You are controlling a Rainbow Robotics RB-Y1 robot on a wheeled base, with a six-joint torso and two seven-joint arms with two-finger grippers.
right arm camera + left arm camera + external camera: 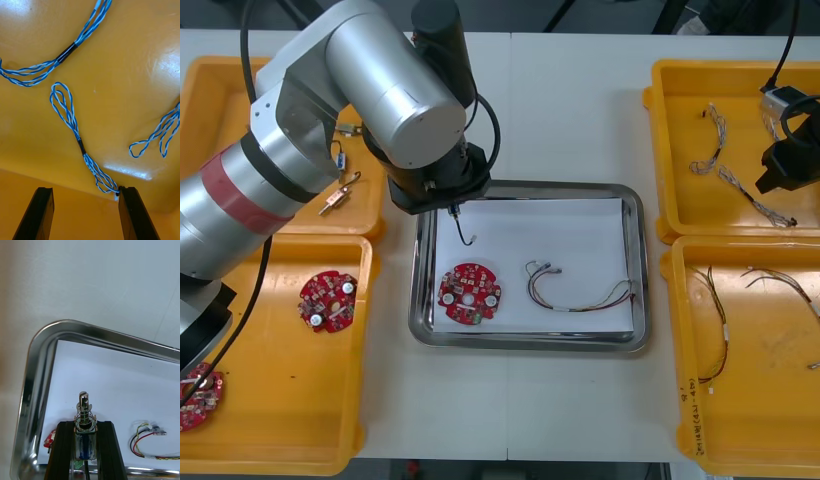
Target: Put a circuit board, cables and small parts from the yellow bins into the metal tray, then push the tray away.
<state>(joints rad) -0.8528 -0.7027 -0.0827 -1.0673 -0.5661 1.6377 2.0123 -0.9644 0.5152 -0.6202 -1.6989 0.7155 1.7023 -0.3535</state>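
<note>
A half-hidden small metal part [85, 408] is pinched by the left gripper [85, 425] over the metal tray [37, 363]; the right gripper [85, 193] is held spread above blue and white cables [73, 127].

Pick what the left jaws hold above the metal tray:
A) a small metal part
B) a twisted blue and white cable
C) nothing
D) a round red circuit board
A: in the left wrist view the left jaws are shut on a small metal part, its pin sticking out past them, above a corner of the metal tray.
</note>
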